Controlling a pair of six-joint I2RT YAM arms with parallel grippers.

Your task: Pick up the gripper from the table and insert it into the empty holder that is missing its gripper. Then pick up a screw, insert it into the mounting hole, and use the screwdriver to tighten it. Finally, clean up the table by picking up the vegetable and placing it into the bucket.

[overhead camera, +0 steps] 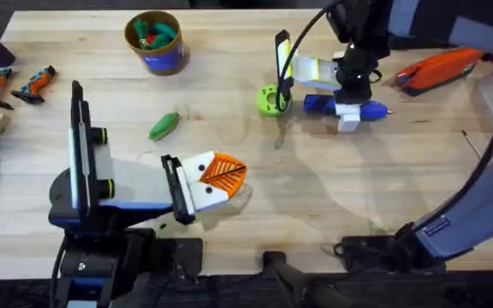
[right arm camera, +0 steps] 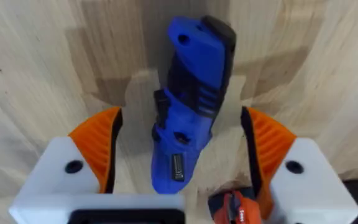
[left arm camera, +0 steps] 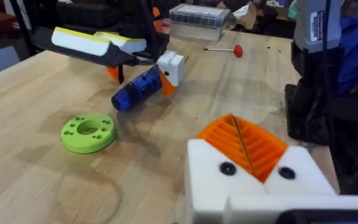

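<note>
The blue screwdriver lies on the table at the back right. My right gripper hangs over it, open. In the right wrist view the orange fingers stand on either side of the screwdriver, with gaps. My left gripper rests low at the front middle, shut with nothing in it. Its two orange ribbed pads are pressed together, and a black screw sits in each white finger. The green vegetable lies left of centre. The bucket stands at the back left. A loose gripper part and an empty holder are out of view.
A lime-green disc lies left of the screwdriver, beside a white-and-yellow piece. An orange tool lies at the back right. Hand tools line the left edge. A thin red-handled rod and a clear box lie farther off.
</note>
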